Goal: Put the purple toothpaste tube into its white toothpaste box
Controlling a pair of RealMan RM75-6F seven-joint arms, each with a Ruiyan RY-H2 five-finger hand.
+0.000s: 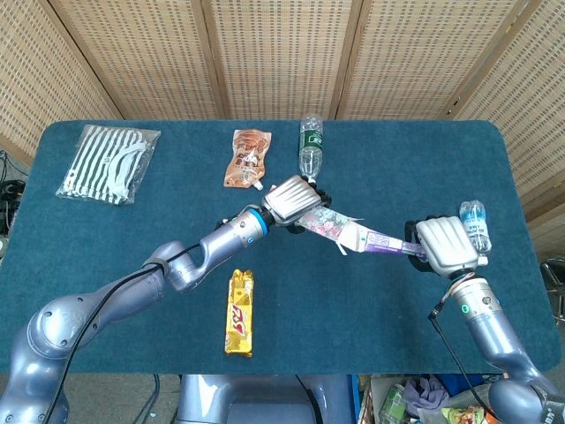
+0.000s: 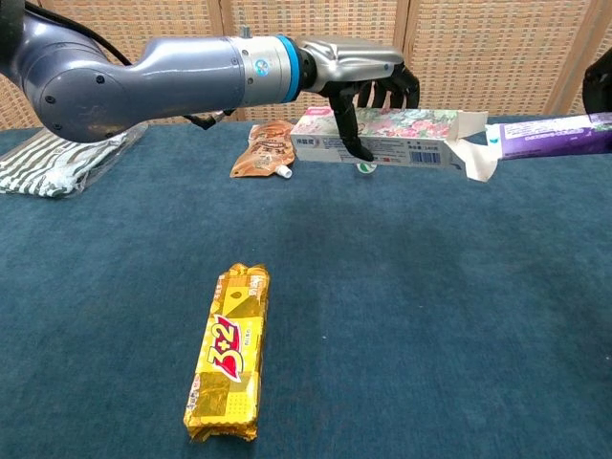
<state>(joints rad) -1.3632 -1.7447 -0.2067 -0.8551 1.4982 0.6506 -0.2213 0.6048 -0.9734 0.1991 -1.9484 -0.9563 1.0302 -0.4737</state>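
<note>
The left hand [image 1: 296, 198] grips the white toothpaste box [image 2: 387, 136] from above, its fingers [image 2: 346, 122] wrapped down over the long side, and holds it clear of the blue surface [image 1: 353, 300] with the box lying nearly level and its open end turned toward the robot's right. The flaps at that end stand open. The right hand [image 1: 446, 246] grips the cap end of the purple toothpaste tube [image 2: 550, 136] and holds it in the air too, roughly in line with the box; the tube's flat sealed end sits right at the box's open mouth, touching or just inside the flaps, though neither view settles how far in it reaches. Most of the tube's length shows outside the box, between the two hands. Behind the left hand, toward the far edge of the surface, an orange-brown snack pouch [image 1: 248, 158] lies flat, and just beside it a clear plastic bottle [image 1: 310, 149] with a green label lies on its side. A second small bottle [image 1: 474, 223] sits close behind the right hand. Near the front edge, well apart from both hands, a gold-wrapped candy bar [image 1: 238, 311] lies lengthwise. At the far left corner rests a black-and-white striped package [image 1: 109, 162].
</note>
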